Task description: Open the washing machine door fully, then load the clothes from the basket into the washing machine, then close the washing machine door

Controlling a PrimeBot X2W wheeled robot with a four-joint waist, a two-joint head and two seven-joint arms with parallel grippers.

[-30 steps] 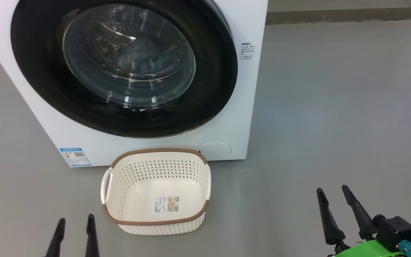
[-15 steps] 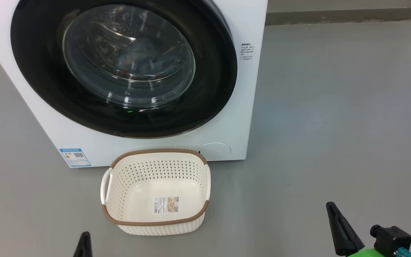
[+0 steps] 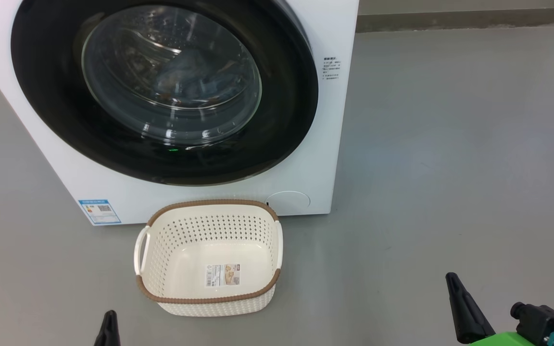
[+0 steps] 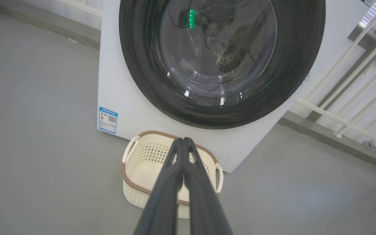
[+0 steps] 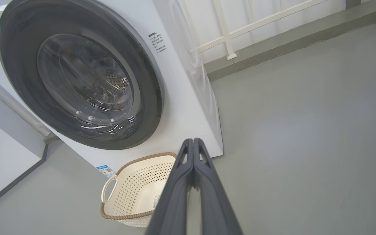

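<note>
The white washing machine (image 3: 334, 144) fills the upper left of the head view. Its round black washing machine door (image 3: 286, 120) lies flat against the front, and blue clothes (image 3: 185, 79) show dimly behind its glass. On the floor in front stands the cream basket (image 3: 209, 300) with its brown rim, holding nothing but a label sticker. My left gripper (image 3: 108, 319) is at the bottom edge, left of the basket. My right gripper (image 3: 452, 283) is at the lower right, well away from it. Both are shut on nothing, as the left gripper (image 4: 182, 141) and right gripper (image 5: 193, 142) show in the wrist views.
Grey floor (image 3: 450, 144) spreads wide to the right of the machine. A white railing (image 5: 227, 32) and a grey kerb run behind it. A blue label sticker (image 3: 99, 210) and a round flap (image 3: 287, 201) mark the machine's lower front.
Both grippers have gone from open to shut and dropped lower in the head view. The basket, door and machine have not moved.
</note>
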